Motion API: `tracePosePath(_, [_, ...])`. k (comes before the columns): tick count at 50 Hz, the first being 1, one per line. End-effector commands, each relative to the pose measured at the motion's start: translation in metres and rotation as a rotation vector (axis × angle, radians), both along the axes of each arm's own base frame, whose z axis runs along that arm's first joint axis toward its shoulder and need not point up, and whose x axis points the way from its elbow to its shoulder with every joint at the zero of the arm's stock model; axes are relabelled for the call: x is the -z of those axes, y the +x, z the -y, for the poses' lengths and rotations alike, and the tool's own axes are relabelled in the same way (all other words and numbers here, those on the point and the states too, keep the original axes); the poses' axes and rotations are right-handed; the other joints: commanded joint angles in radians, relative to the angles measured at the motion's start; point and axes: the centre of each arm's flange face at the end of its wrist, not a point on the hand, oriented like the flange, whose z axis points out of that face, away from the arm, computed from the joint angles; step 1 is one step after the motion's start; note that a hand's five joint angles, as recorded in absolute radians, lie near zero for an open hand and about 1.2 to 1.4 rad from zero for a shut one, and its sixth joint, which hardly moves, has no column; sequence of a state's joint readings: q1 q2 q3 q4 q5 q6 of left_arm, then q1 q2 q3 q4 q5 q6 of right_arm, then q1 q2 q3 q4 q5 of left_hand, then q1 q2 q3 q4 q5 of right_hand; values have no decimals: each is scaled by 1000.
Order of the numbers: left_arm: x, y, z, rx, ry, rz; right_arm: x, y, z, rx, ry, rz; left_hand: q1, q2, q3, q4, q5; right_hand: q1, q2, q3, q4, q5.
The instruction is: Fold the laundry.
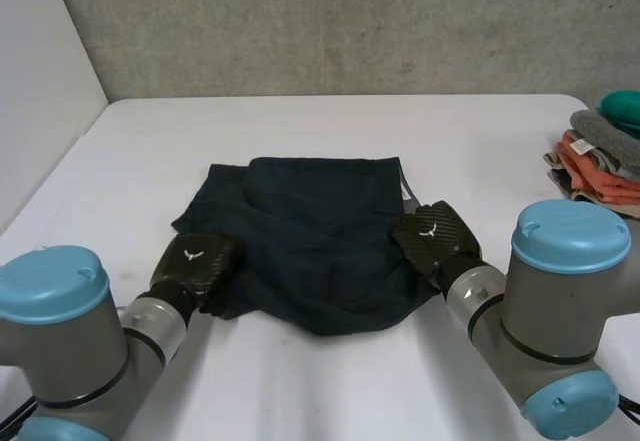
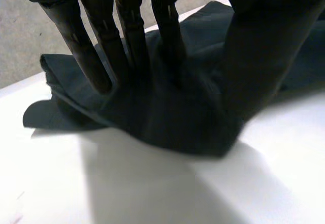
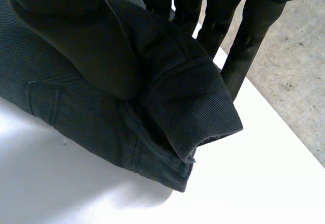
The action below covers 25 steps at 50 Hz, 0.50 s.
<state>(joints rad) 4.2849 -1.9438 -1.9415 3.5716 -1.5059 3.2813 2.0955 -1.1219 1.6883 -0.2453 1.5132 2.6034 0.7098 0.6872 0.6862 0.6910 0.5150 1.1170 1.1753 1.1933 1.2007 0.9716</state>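
Observation:
A dark navy garment (image 1: 310, 241) lies partly folded in the middle of the white table (image 1: 300, 381). My left hand (image 1: 197, 258) is at its near left edge. In the left wrist view, the left hand (image 2: 264, 46) has straight fingers (image 2: 127, 36) set into the garment (image 2: 167, 127), with the thumb against the cloth bunched between them. My right hand (image 1: 432, 229) is at the garment's right edge. In the right wrist view, the right hand (image 3: 76, 46) pinches a raised fold of the garment (image 3: 193, 107) between its thumb and its fingers (image 3: 244, 46).
A stack of folded clothes (image 1: 600, 161) in grey and orange sits at the table's far right edge, with a teal item (image 1: 625, 109) on top. A grey wall runs behind the table. Bare table lies in front of the garment and to its left.

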Motion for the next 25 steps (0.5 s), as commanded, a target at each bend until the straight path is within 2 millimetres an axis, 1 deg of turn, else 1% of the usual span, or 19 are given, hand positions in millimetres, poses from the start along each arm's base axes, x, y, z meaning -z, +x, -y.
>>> tracePosePath(1, [-1,-7,1,26,-51,-14,-2,-1,0,0,-7,-4,686,709,710,705,706,279,221,203,196,250])
tracePosePath(5, [-5,-7,-2,34,-59,-6,-8,-2,-1,-5,-19,-14,686,709,710,705,707,279,221,203,196,250])
tracePosePath(9, [-18,1,-17,44,-37,42,-19,-9,-6,-18,-20,-86,686,709,710,705,707,279,221,203,196,250])
tracePosePath(10, [-25,7,-25,51,-25,74,-24,-14,-9,-28,-17,-137,686,709,710,705,707,279,221,203,196,250])
tracePosePath(13, [-39,14,-41,77,-3,132,-33,-23,-16,-43,-8,-205,686,709,710,705,707,279,221,203,196,250])
tracePosePath(14, [-46,20,-55,105,29,177,-36,-28,-22,-57,8,-250,686,709,710,705,707,279,221,203,196,250])
tracePosePath(15, [-50,23,-63,122,44,201,-38,-32,-26,-68,22,-278,686,709,710,705,707,279,221,203,196,250])
tracePosePath(16, [-54,26,-70,134,62,219,-37,-36,-32,-80,47,-312,686,709,710,705,707,279,221,203,196,250])
tracePosePath(17, [-62,31,-86,168,98,255,-37,-40,-39,-97,74,-348,686,709,710,705,707,279,221,203,196,250])
tracePosePath(18, [-65,33,-95,190,119,272,-36,-48,-53,-140,140,-432,686,709,710,705,707,279,221,203,196,250])
tracePosePath(20, [-71,37,-109,223,153,298,-35,-57,-66,-182,202,-508,686,709,710,705,707,279,221,203,196,250])
tracePosePath(21, [-76,41,-121,251,192,316,-35,-61,-76,-228,244,-563,686,709,710,705,707,279,221,203,196,250])
tracePosePath(24, [-80,44,-134,281,252,327,-38,-60,-81,-272,237,-561,686,709,710,705,707,279,221,203,196,250])
tracePosePath(25, [-82,44,-137,293,272,331,-40,-56,-81,-287,220,-537,686,709,710,705,707,279,221,203,196,250])
